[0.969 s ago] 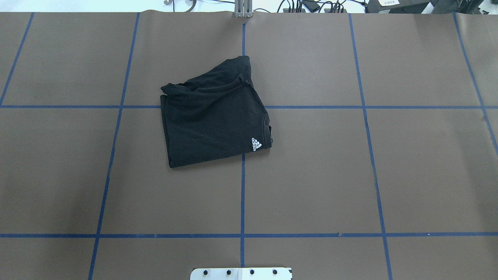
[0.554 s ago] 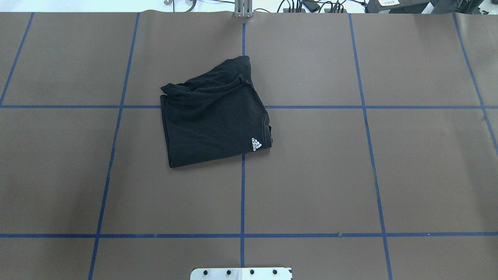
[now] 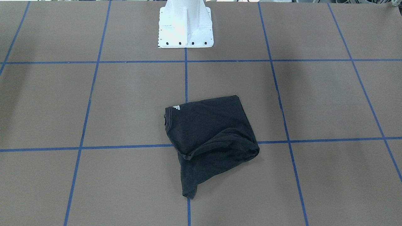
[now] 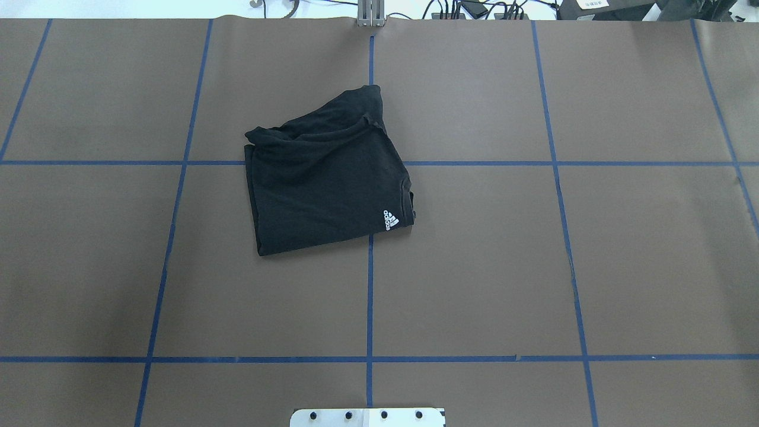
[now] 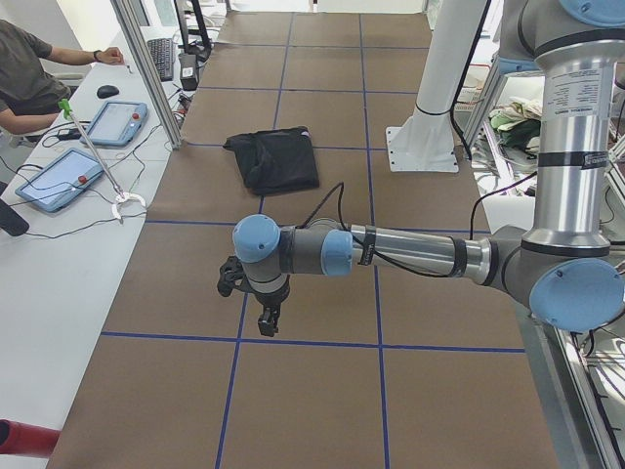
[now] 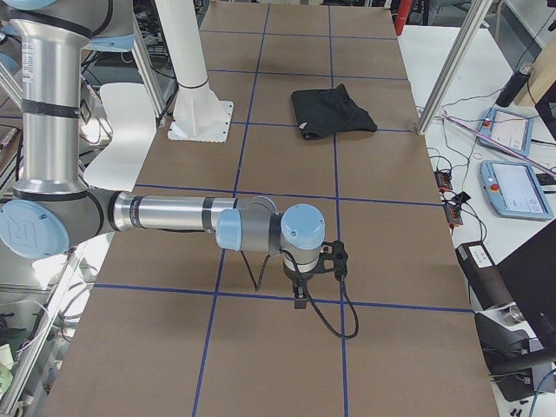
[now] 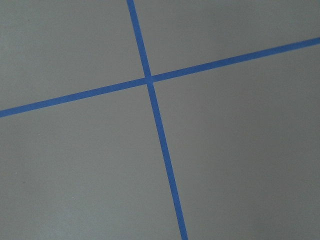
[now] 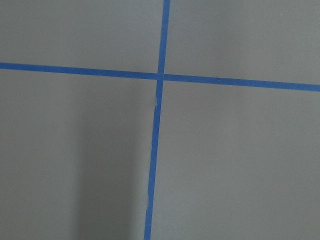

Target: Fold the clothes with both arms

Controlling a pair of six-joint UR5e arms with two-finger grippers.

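Observation:
The clothes, one black T-shirt (image 4: pixel 323 178), lie folded into a rough square near the middle of the brown table, with a small white logo (image 4: pixel 390 220) at one corner. A crumpled sleeve part sticks out on the far side, seen low in the front-facing view on the T-shirt (image 3: pixel 209 135). My left gripper (image 5: pixel 266 318) hangs over bare table well away from the T-shirt (image 5: pixel 273 159). My right gripper (image 6: pixel 300 295) does the same at the other end, far from the T-shirt (image 6: pixel 330 111). I cannot tell whether either gripper is open or shut. Both wrist views show only table and tape.
Blue tape lines (image 4: pixel 369 296) split the table into a grid. The white pedestal base (image 3: pixel 185 25) stands at the robot's edge. Beside the table are tablets (image 5: pixel 117 122) and a seated person (image 5: pixel 29 78), and more tablets (image 6: pixel 512 187) on the other side view.

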